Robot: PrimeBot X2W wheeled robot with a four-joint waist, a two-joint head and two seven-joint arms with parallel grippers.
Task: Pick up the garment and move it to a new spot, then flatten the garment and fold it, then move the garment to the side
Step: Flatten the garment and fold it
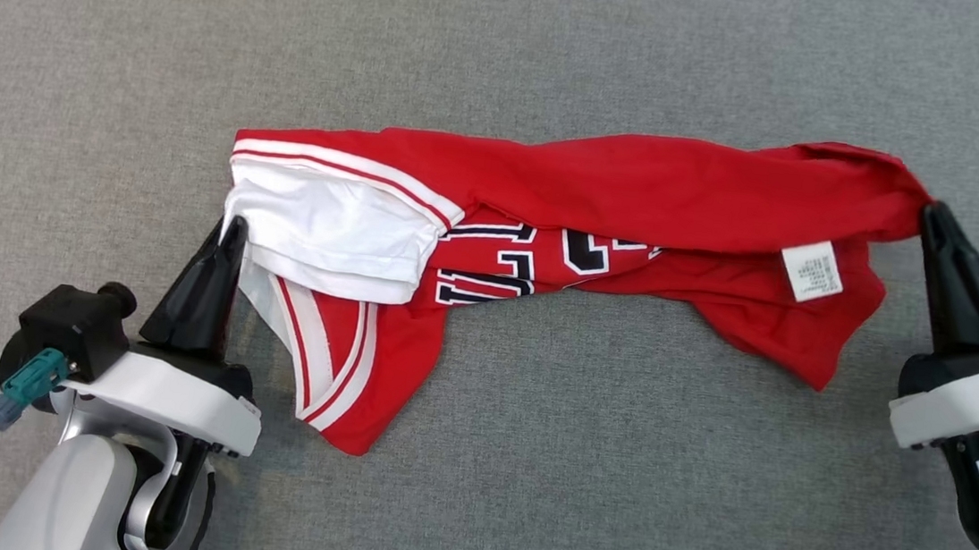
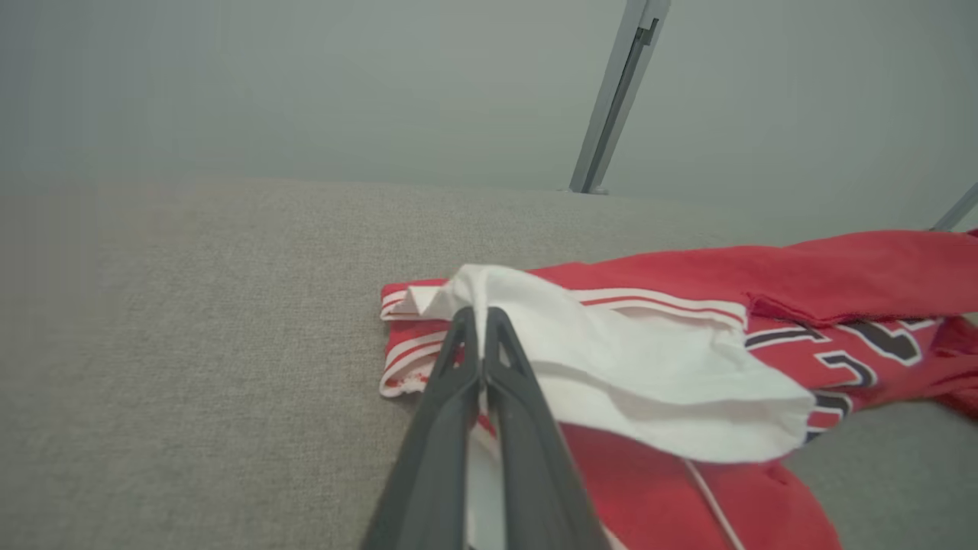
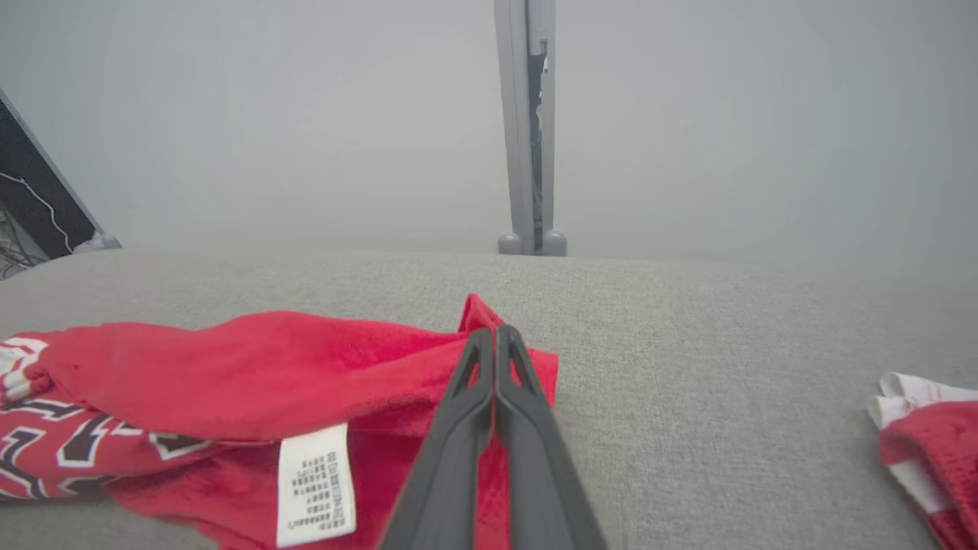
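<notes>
The garment is a red jersey with white and red trim, dark lettering and a white lining. It lies stretched sideways across the grey cloth table. My left gripper is shut on the white lining at the garment's left end, also seen in the left wrist view as the garment pinched by the left gripper. My right gripper is shut on the red corner at the right end. In the right wrist view the right gripper pinches the garment beside a white care label.
A grey metal post stands beyond the table's far edge, and another post shows in the left wrist view. A second red and white cloth piece lies at the right edge of the right wrist view.
</notes>
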